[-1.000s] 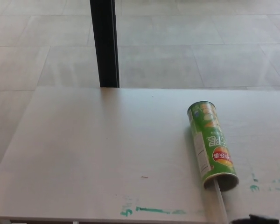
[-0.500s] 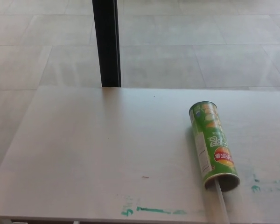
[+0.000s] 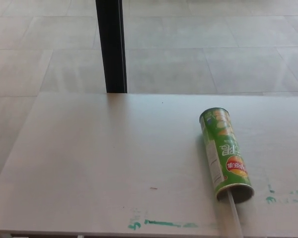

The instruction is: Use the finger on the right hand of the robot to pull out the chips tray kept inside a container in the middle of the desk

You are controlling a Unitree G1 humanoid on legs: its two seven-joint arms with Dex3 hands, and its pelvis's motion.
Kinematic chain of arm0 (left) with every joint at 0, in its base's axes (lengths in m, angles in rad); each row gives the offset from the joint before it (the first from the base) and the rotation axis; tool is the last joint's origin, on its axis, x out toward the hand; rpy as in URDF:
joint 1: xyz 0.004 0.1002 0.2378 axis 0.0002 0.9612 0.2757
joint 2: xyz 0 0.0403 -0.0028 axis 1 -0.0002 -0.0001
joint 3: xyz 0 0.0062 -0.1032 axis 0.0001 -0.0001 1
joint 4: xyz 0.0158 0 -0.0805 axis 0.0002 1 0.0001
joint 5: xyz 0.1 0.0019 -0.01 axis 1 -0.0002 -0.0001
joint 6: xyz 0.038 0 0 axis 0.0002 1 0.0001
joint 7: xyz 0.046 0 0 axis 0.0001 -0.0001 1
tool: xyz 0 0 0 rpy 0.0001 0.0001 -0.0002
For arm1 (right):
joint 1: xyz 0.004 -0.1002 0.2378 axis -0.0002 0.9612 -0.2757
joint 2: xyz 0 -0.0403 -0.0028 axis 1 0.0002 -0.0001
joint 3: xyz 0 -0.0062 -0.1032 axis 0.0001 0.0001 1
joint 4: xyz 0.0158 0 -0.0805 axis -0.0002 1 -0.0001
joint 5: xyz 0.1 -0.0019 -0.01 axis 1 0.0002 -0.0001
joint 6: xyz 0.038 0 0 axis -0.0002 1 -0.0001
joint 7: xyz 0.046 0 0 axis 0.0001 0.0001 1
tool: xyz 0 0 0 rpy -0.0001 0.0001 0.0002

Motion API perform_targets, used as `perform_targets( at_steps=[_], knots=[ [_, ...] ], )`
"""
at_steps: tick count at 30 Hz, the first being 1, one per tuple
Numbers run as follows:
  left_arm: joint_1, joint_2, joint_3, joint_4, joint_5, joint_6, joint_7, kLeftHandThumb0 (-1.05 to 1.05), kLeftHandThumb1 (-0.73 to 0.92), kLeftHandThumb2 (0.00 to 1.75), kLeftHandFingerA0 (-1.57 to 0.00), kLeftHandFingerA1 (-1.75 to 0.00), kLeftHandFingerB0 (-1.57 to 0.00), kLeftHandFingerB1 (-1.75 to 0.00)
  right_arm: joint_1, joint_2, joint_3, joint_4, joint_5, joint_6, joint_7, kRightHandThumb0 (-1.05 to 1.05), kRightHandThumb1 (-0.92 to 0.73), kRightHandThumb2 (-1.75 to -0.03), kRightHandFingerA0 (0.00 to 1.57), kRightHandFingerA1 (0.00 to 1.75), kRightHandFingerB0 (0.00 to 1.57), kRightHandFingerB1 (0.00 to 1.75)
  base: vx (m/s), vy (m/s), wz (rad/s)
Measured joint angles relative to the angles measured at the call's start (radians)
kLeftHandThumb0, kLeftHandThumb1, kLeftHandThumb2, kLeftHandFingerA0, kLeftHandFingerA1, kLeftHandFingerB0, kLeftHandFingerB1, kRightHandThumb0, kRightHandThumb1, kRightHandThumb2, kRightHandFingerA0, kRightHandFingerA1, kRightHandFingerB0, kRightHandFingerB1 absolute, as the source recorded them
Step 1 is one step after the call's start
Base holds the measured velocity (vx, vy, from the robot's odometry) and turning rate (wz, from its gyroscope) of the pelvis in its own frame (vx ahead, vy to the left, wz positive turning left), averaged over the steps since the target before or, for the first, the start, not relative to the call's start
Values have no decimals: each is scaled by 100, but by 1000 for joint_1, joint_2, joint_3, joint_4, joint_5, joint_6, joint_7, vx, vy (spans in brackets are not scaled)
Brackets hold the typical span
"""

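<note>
One green chips container point(image 3: 224, 152) lay on its side toward the desk's point(image 3: 89, 163) right, open mouth facing the near edge — a thin white tray strip point(image 3: 234, 214) projected from it. Neither hand was in view, so their state could not be judged. The round container risked rolling or sliding under an off-centre pull — green marks point(image 3: 161, 223) lay nearby.

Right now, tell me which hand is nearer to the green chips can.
Neither can be judged: no hand shows in the head view. The green chips can lies on its side on the right part of the desk, its open end toward the near edge.
</note>
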Motion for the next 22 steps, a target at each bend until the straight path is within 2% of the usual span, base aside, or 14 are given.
perform_targets(
  at_steps=[1,2,3,5,7,9,10,11,12,14,15,20,21,22],
  knots=[
    [0,0,0,0,0,0,0,-22,67,64,-58,-73,-51,-61,-7,4,-4,24,0,0,-6,-31,-42,-72,103,158,20,56,0,0,0],
    [-1,-1,0,-1,0,0,0,-22,67,64,-58,-73,-51,-61,-20,11,-11,66,2,0,-17,-31,-42,-72,103,158,20,56,0,0,0],
    [-2,-2,0,-1,0,0,0,-23,67,63,-60,-75,-52,-62,-31,17,-16,98,4,0,-25,-31,-49,-67,102,144,20,55,0,0,0],
    [-3,-3,0,-1,0,0,0,-23,67,62,-59,-73,-51,-60,-61,34,-28,175,11,3,-47,-36,-51,-67,97,138,23,54,0,0,0],
    [-5,-3,0,-2,0,0,0,-23,66,62,-57,-73,-50,-61,-87,51,-41,237,18,4,-67,-36,-52,-65,100,128,26,58,0,0,0],
    [-6,-4,0,-4,0,0,0,-23,66,62,-57,-73,-50,-61,-108,65,-51,289,23,5,-84,-36,-52,-65,100,128,26,58,0,0,0],
    [-7,-5,0,-6,0,0,0,-23,67,62,-57,-72,-50,-60,-127,79,-60,338,28,5,-101,-41,-45,-83,89,113,23,59,0,0,0],
    [-7,-5,0,-7,-1,0,0,-23,67,62,-57,-72,-50,-60,-136,85,-63,360,31,5,-109,-41,-45,-83,89,113,23,59,0,0,0],
    [-8,-6,0,-7,-1,0,0,-24,67,62,-58,-72,-50,-60,-151,93,-67,400,35,6,-122,-31,-50,-66,89,133,23,57,0,0,0],
    [-8,-6,0,-10,-1,0,0,-23,67,62,-58,-72,-51,-60,-179,115,-81,468,43,8,-144,-29,-51,-65,90,139,24,54,0,0,0],
    [-8,-7,1,-12,-1,0,1,-23,67,62,-58,-72,-51,-60,-193,126,-89,498,49,9,-155,-24,-47,-68,96,140,27,56,0,0,0],
    [-7,-9,2,-21,-3,0,3,-23,67,60,-57,-71,-50,-60,-284,197,-145,682,104,14,-219,-26,-49,-68,97,127,25,56,0,0,0],
    [-8,-9,2,-21,-3,0,3,-25,67,62,-56,-70,-49,-59,-293,202,-150,698,111,14,-224,-31,-54,-63,79,116,27,54,0,0,0],
    [-10,-10,3,-20,-4,0,3,-23,67,62,-56,-71,-48,-59,-308,210,-153,733,123,15,-237,-41,-47,-84,87,95,31,58,0,0,0]
  ],
)
